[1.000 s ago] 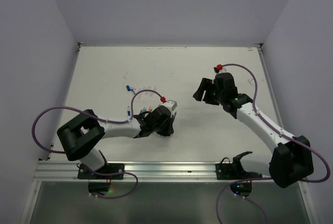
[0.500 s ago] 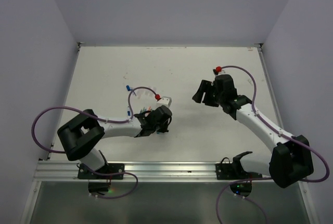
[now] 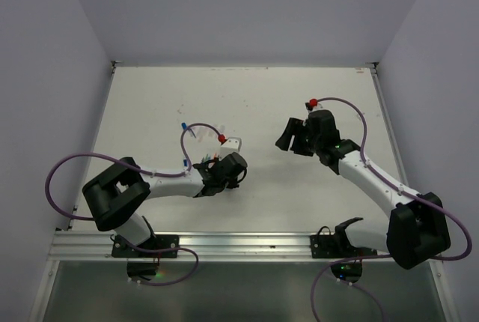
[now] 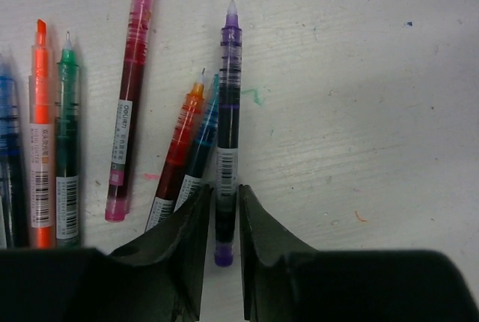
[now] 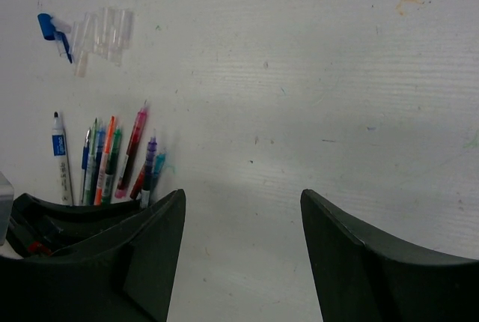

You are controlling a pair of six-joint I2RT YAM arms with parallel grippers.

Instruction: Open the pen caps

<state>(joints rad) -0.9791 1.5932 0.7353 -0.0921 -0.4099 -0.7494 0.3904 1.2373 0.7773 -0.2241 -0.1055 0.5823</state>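
The work looks near its end: every pen that shows its tip is bare. The left gripper (image 4: 224,191) sits low over the worn white table (image 4: 359,112) with its black jaws drawn narrow on either side of the tail of a slim purple pen with a clear barrel (image 4: 228,112). The pen lies flat with its uncapped point facing away. A thin sliver of gap shows on each side of the barrel, so the jaws seem parted and not pinching, though it is close. Just beside it to the left lie a teal pen (image 4: 203,138) and an orange-red pen (image 4: 179,150), touching each other. Further left are a pink pen (image 4: 131,105), a green pen (image 4: 67,127) and an orange pen (image 4: 41,127). The pen caps (image 5: 105,34), short clear plastic sleeves with one blue one (image 5: 46,26) at their edge, lie in a loose heap well apart from the pens, further from the arms. The right gripper (image 5: 241,202) hangs wide and holds nothing. By my reading the step in hand is laying the purple pen down with the rest. The next move calls for lifting straight off without dragging it, then checking the white-barrelled pen with a blue label (image 5: 58,159) at the row's far left; I cannot tell whether it is capped.
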